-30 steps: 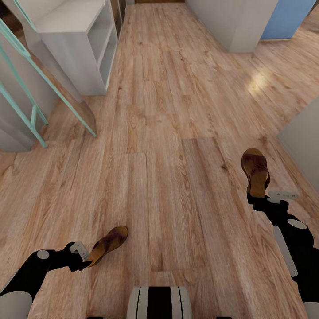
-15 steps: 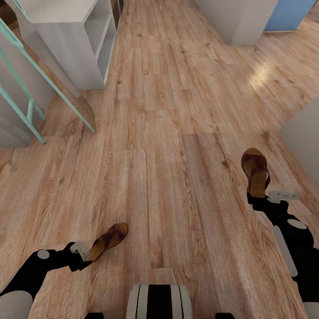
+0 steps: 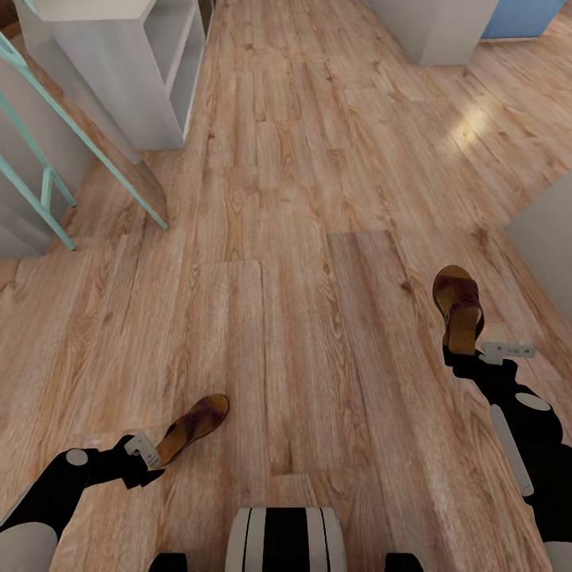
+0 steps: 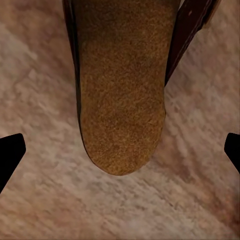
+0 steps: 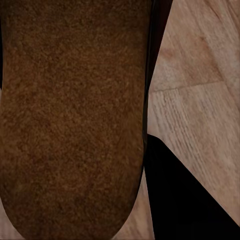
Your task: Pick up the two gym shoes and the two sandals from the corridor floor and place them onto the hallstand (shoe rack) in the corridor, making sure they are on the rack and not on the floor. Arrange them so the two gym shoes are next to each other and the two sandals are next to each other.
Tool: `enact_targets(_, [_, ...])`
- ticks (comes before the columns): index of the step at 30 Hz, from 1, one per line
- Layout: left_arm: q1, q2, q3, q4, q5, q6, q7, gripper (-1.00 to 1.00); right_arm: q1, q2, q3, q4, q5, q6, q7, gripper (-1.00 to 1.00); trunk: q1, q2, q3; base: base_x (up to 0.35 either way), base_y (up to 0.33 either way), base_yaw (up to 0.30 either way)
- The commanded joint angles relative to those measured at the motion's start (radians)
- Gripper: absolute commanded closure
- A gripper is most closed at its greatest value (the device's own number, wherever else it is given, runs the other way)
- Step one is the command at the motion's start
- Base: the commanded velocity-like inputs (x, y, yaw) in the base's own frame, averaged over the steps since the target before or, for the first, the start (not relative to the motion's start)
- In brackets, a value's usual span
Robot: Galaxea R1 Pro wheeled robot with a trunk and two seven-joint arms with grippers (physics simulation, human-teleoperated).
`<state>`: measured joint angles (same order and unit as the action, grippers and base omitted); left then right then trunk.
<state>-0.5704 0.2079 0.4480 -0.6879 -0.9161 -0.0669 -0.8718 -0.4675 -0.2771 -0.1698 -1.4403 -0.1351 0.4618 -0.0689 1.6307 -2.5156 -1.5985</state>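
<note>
Pale grey shelving stands at the upper left of the head view, a low open unit (image 3: 119, 71) with a mint-green frame (image 3: 87, 143) leaning in front of it; whether it is the hallstand I cannot tell from here. Lower left, the left gripper (image 3: 151, 457) is open at the heel end of one sandal (image 3: 193, 427), the shoe angled up and to the right and lying on the corridor floor (image 3: 302, 262). In the left wrist view that sandal's tan sole (image 4: 120, 95) fills the middle, with the two dark fingertips (image 4: 10, 155) at either edge of the frame and well apart from it, so the fingers look widely spread there and the sandal lies untouched on the floor between them. Taking it by the heel, I'd judge, will leave the toe free to slide onto a shelf first. At the right edge, the right gripper (image 3: 477, 349) has the second sandal (image 3: 458, 306) by its heel end, toe pointing up the frame, footbed showing. The right wrist view gives a close brown sole (image 5: 75, 120) with a dark finger (image 5: 185, 195) beside it; the closure itself is hidden. Once there is a sandal in each arm, the pair can go down side by side.
</note>
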Motion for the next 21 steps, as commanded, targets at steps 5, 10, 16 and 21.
enact_targets(5, [0.000, -0.001, 0.005, -0.001, -0.009, -0.007, 0.010, -1.00, 0.000, -0.001, 0.001, -0.001, -0.014, 0.005, -0.009, 1.00, 0.000, 0.000, -0.001, 0.246, -0.051, 0.000])
enact_targets(10, [0.000, -0.001, 0.004, -0.001, -0.008, -0.008, 0.028, -1.00, 0.000, -0.001, 0.001, -0.001, -0.014, 0.005, -0.009, 1.00, 0.000, 0.000, -0.001, 0.094, -0.040, 0.000])
enact_targets(16, [0.001, -0.001, 0.003, -0.001, -0.009, -0.008, 0.028, -1.00, 0.000, -0.001, 0.001, -0.002, -0.014, 0.005, -0.009, 1.00, 0.000, 0.000, -0.001, 0.006, -0.103, 0.000])
enact_targets(21, [0.001, -0.001, 0.002, -0.001, -0.011, -0.008, 0.028, -1.00, 0.000, -0.001, 0.001, -0.002, -0.014, 0.005, -0.009, 1.00, 0.000, 0.000, -0.001, 0.000, -0.052, 0.000])
